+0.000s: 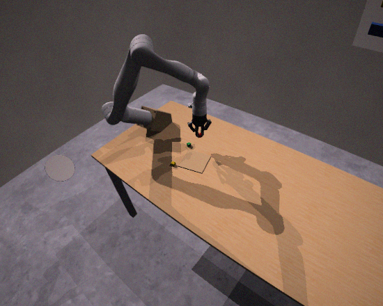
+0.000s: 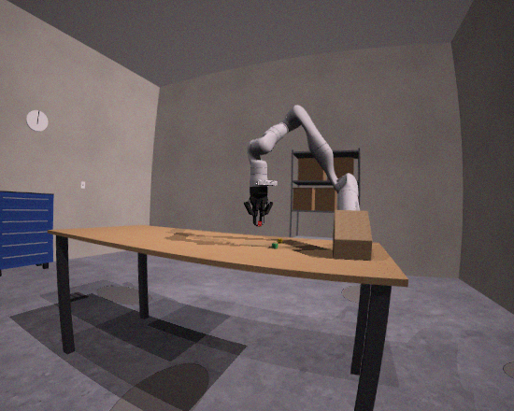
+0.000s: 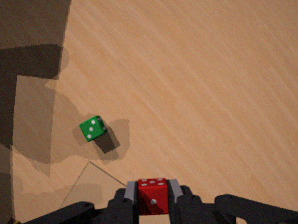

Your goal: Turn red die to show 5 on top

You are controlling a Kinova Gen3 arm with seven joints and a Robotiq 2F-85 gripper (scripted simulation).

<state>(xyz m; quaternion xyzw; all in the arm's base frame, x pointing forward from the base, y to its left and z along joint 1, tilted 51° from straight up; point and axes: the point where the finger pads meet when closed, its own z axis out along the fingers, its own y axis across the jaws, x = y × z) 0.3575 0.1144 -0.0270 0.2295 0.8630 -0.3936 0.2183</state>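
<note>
The hand [image 1: 199, 133] grips the red die [image 1: 200, 133] between nearly closed fingers, aloft near the tabletop's [image 1: 301, 222] arm-side edge. This looks like the carry step; next it needs reorienting and lowering onto the mat [image 1: 195, 161].

Two dice [image 1: 189, 145] lie beside the mat [image 1: 195, 161] (neither on it), on the table [image 1: 301, 215].
</note>
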